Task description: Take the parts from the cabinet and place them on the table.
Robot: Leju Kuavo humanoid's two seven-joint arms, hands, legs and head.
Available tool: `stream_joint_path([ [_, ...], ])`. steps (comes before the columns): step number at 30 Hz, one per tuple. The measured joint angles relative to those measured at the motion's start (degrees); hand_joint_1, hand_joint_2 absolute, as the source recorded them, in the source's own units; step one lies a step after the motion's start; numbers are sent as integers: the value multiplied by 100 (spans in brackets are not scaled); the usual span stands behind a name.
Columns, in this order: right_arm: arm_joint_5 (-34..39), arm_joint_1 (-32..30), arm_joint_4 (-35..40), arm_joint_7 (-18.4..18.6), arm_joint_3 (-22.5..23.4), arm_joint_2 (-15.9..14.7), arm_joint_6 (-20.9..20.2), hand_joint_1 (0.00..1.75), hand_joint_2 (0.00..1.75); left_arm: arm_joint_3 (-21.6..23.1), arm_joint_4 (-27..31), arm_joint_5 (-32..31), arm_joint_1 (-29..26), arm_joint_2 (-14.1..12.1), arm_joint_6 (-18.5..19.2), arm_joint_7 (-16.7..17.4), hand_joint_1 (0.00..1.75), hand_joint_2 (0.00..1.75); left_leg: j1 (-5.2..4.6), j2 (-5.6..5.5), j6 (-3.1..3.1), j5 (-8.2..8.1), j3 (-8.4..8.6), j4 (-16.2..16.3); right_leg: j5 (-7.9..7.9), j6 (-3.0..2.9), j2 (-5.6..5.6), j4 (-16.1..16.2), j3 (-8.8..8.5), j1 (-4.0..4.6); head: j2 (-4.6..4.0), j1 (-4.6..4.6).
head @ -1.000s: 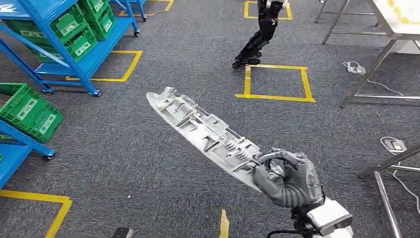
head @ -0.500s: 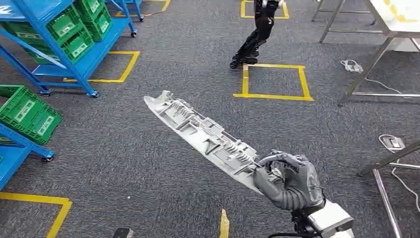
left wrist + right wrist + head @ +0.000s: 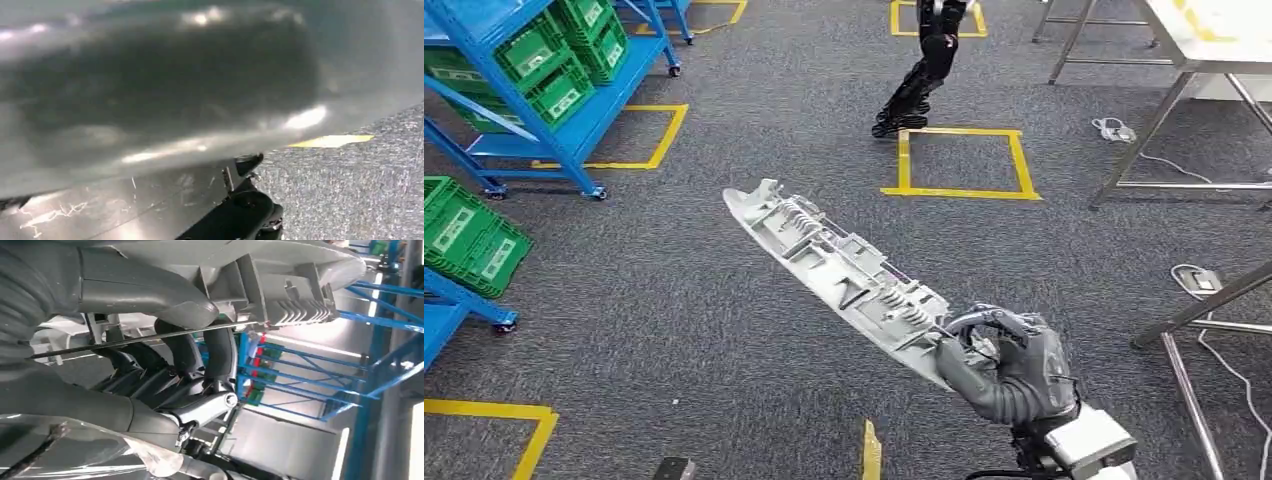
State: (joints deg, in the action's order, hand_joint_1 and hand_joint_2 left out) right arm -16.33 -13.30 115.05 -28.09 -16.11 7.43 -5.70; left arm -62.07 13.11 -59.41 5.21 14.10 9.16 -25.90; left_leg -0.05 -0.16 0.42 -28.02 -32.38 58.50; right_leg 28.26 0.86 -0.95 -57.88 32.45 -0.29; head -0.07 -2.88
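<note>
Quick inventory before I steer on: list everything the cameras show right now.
Long ribbed part: one, light grey, held out over the carpet.
Racks: several, blue, far left.
Crates: several, green, on and beside the racks.
Floor squares: several, yellow tape, on grey carpet.
Table: one, metal-legged, far right.
Cables: two, white, floor at right.
Another robot's legs: black, far centre.
Right robot hand: grips the part's near end.

- A factory or warehouse floor: grey carpet [image 3: 674, 300] marked with yellow tape squares [image 3: 954, 160].
- Left of the squares, blue wheeled racks [image 3: 574, 110] holding green crates [image 3: 534, 60].
- Right of them, steel table legs [image 3: 1144, 130] and loose cables [image 3: 1114, 130].
</note>
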Motion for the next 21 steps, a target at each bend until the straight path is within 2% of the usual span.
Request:
stream_joint_path([
  [1, 0, -3, 0, 0, 0, 0, 0, 175, 175, 0, 0, 0, -10, 0, -2, 0, 0, 0, -5, 0, 33, 14, 0, -16, -6, 33, 0, 17, -7, -7, 0, -2],
  [2, 0, -7, 2, 0, 0, 0, 0, 175, 175, 2, 0, 0, -7, 7, -2, 0, 0, 0, 35, 11, 90, 51, 19, -68, 41, 65, 5, -14, 22, -13, 0, 0],
  [3, 2, -11, 2, -2, 0, 0, -2, 175, 175, 2, 0, 0, 3, 9, -2, 0, 0, 0, 34, 21, 117, 55, 16, -70, 176, 82, 32, -185, 113, -18, 0, -20],
  [4, 2, -8, 2, -2, 0, 0, -2, 175, 175, 2, 0, 0, 8, 9, -2, 0, 0, 0, 33, 22, 142, 54, 13, -69, 365, 95, 39, -536, 270, -22, 0, -33],
  [6, 4, -10, 2, -4, 0, 0, 0, 175, 175, 2, 0, 0, 1, 11, -2, 0, 0, 0, 19, 43, 152, 51, 8, -65, 772, 126, 40, -1507, 730, -29, 0, -29],
  [7, 2, -17, 2, -2, 0, 0, -2, 175, 175, 2, 0, 0, -3, 7, -4, 0, 0, 0, 12, 50, 155, 49, 9, -63, 825, 134, 42, -1798, 879, -29, 0, -26],
  [8, 2, -27, 2, -2, 0, 0, -2, 175, 175, 2, 0, 0, -2, 9, -4, 0, 0, 0, 9, 52, 155, 48, 12, -63, 747, 131, 46, -1799, 892, -29, 0, -24],
  [9, 2, -35, 2, -4, 0, 0, -2, 175, 175, 2, 0, 0, 1, 9, -4, 0, 0, 0, 7, 52, 155, 47, 16, -62, 549, 121, 48, -1533, 772, -29, 0, -29],
  [11, 2, -35, 2, -7, 4, 0, 0, 175, 175, 2, 0, 0, 1, 13, -4, 0, 0, 0, 7, 51, 140, 35, 40, -57, 38, 84, 78, -507, 261, -28, 0, -28],
  [12, 2, -29, 2, -15, 4, 0, 0, 175, 175, 2, 0, 0, 0, 15, -4, 0, 0, 0, 4, 53, 121, 25, 41, -55, 11, 70, 156, -108, 79, -20, 0, -28],
  [13, 0, -27, 4, -20, 2, 0, -2, 175, 175, 2, 0, 0, 3, 15, -4, 0, 0, 0, -41, 51, 93, 12, 4, -7, 41, 57, 147, 3, -26, 7, 0, -29],
  [16, 4, -56, 7, -33, 7, 0, 0, 175, 175, 2, 0, 0, -12, 17, -9, 0, 0, 0, -21, 79, 23, 49, -4, -36, 21, 3, 103, -39, 29, 24, 0, -20],
  [17, 0, -60, 7, -33, 7, 0, 2, 175, 175, 2, 0, -4, -2, 17, -9, 0, 0, 0, -22, 77, -10, 17, -7, -18, -10, -47, 103, 12, 9, -6, 0, -18],
  [18, 0, -63, 7, -33, 11, 0, 7, 175, 175, 4, 0, -4, 0, 18, -9, 0, 0, 0, -11, 58, -42, -90, -42, 74, -23, -82, 104, 25, 1, -18, 0, -13],
  [19, 4, -58, 7, -35, 11, 2, 11, 175, 175, 4, 0, -4, -1, 17, -9, 0, 0, 0, -10, 55, -68, -295, -160, 370, -22, -108, 104, 25, 2, -19, 0, 9],
  [20, 4, -60, 7, -37, 11, 2, 9, 175, 175, 4, 0, -9, -4, 17, -9, 0, 0, 0, 1, 54, -88, -532, -354, 823, -22, -138, 103, 24, 3, -15, 0, 6],
  [21, 4, -62, 7, -37, 11, 2, 9, 175, 175, 4, 0, -13, -9, 15, -11, 0, 0, 0, 5, 52, -100, -730, -560, 1293, -20, -142, 100, 24, 4, -10, 0, 4],
])
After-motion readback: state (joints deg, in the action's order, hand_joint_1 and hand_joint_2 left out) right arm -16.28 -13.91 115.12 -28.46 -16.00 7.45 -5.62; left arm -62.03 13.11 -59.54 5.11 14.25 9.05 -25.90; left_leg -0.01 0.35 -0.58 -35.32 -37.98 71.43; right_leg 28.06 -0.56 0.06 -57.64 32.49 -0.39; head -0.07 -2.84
